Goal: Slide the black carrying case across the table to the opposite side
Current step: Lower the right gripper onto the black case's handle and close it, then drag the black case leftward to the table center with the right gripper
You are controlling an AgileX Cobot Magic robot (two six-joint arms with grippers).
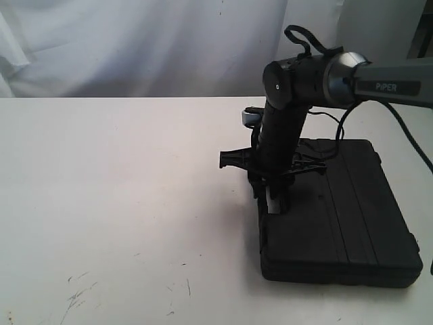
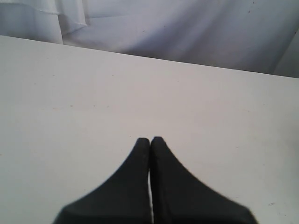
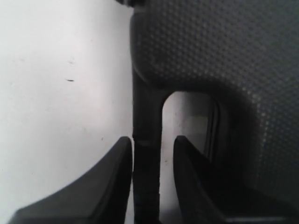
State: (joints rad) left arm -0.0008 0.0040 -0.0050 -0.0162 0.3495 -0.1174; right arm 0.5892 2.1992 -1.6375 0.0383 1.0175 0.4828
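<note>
The black carrying case lies flat on the right part of the white table. My right gripper points down at the case's left edge. In the right wrist view the right gripper is open and straddles the case's handle bar. One finger lies against the bar and the other stands a little off it. The case's dimpled lid fills the area beside the handle. My left gripper is shut on nothing above bare table. It does not show in the exterior view.
Faint dark scratch marks sit near the table's front left. A white cloth backdrop hangs behind the far edge. The right arm's cable loops over the case. The case's front right corner lies close to the table's right side.
</note>
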